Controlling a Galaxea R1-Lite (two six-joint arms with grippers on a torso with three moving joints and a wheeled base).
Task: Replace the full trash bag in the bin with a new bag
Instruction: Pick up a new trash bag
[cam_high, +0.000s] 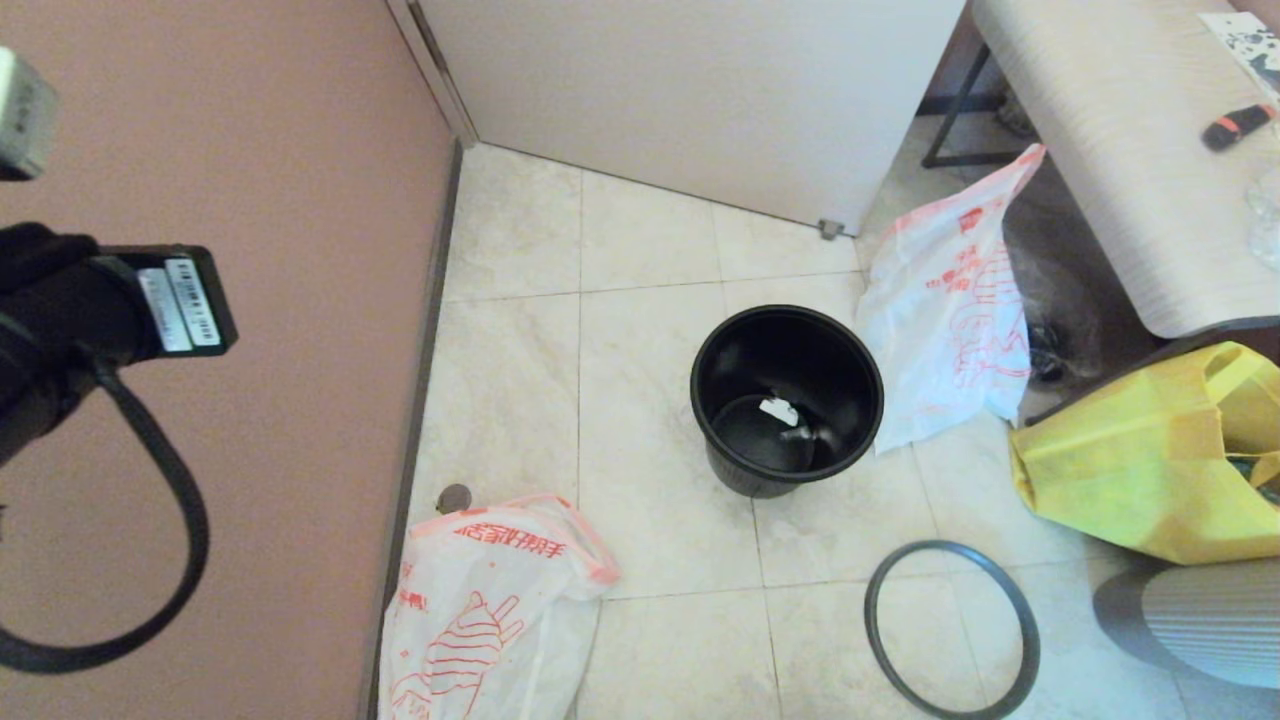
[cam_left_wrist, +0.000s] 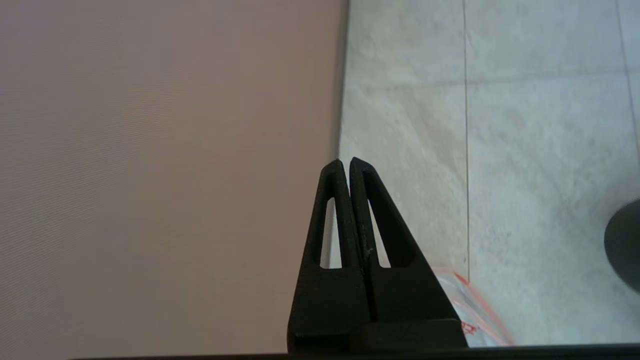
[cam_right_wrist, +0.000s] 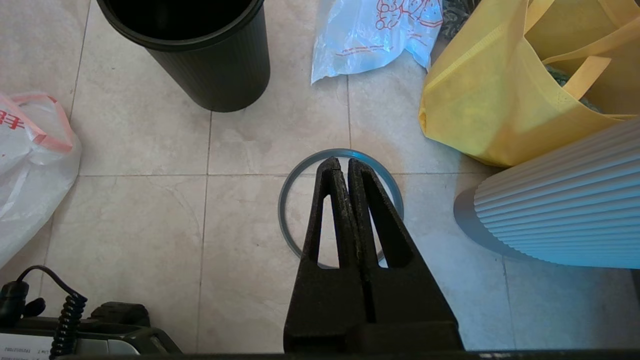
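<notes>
Small round black plastic bin (cam_high: 786, 400) stands on the tiled floor (cam_high: 650, 330), unlined, only a white scrap (cam_high: 779, 410) at the bottom; its thin dark grey hoop (cam_high: 951, 628) lies flat on the tiles, well apart from it. Bulky white see-through printed bag (cam_high: 480, 610) with pink rim sits by the pink wall (cam_high: 250, 150), so the full one is out. Limp same-printed new bag (cam_high: 950, 300) rests on the floor by the pale table's (cam_high: 1120, 150) edge just beside the bin. Left gripper (cam_left_wrist: 345, 161) has its fingers pressed together, holding nothing, up near the wall above the full bag. Right gripper (cam_right_wrist: 340, 161) also closed and empty, hovering over the hoop. Risks, my read: thin film slips or tears in a pinch; grabbing the new bag by one layer leaves the mouth unopened; the light bin could tip; the yellow tote (cam_high: 1150, 460) crowds the right side.
</notes>
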